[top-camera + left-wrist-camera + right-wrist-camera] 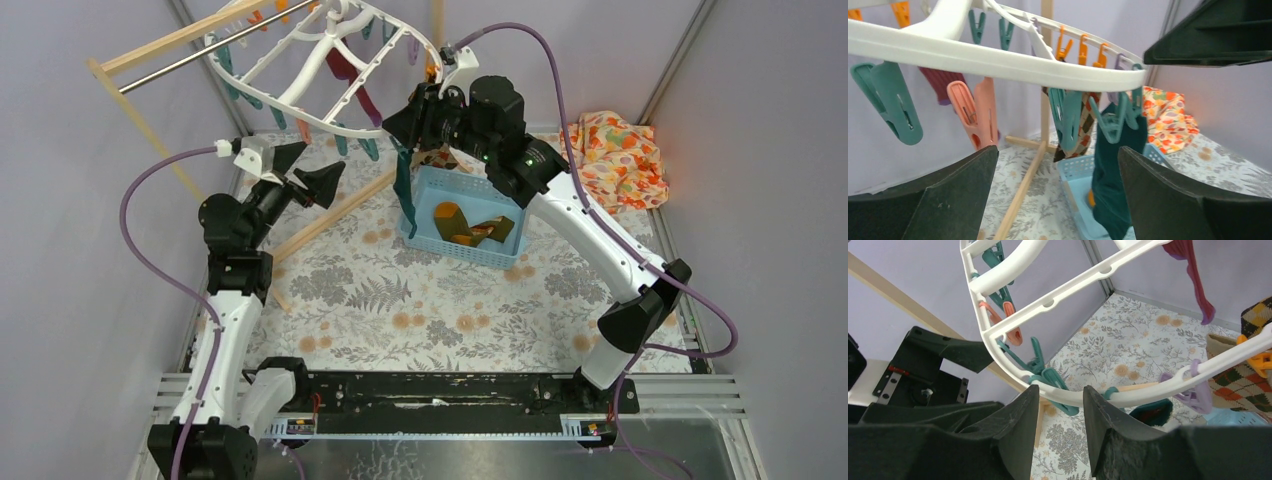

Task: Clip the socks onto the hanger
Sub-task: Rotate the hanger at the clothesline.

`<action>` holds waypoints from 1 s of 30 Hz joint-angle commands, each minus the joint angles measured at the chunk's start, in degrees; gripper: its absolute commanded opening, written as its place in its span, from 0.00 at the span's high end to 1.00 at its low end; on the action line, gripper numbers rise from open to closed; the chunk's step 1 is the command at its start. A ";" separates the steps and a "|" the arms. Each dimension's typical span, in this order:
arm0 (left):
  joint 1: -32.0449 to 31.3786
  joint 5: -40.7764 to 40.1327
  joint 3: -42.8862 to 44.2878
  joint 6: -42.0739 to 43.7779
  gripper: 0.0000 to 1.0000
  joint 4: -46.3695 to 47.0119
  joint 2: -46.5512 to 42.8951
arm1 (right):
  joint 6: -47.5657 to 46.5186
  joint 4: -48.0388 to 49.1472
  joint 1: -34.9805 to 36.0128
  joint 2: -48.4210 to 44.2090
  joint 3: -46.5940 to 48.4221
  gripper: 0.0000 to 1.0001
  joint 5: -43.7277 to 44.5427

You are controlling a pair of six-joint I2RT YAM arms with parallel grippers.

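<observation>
The white hanger [300, 75] hangs at the back left, with teal, orange and pink clips. A dark teal sock [403, 195] hangs from a teal clip [1118, 120] on its near rim, down to the blue basket [432, 178]. A maroon sock [345, 72] and an argyle sock [1083, 125] also hang from clips. My right gripper [402, 125] is open and empty, its tips right at the rim [1128, 395], beside the teal sock's top [1150, 412]. My left gripper [308, 170] is open and empty, left of the teal sock [1113, 175].
The basket holds an olive-mustard sock [450, 215] and a brown-orange sock [490, 232]. A wooden rack with a metal bar [170, 65] carries the hanger; its base rail [330, 215] lies on the floral mat. An orange floral cloth [615, 160] lies at the back right.
</observation>
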 commanded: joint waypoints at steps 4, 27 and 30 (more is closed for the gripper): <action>-0.18 -3.65 4.00 7.72 0.01 4.68 4.54 | -1.16 3.80 -2.08 -4.26 -2.48 0.57 1.65; -0.11 -6.72 0.86 2.37 0.02 7.89 4.14 | 5.81 1.21 7.74 10.85 16.32 0.55 -5.65; -0.04 -6.80 1.10 2.25 0.02 7.59 4.34 | 5.27 0.08 8.29 12.62 17.85 0.55 -5.15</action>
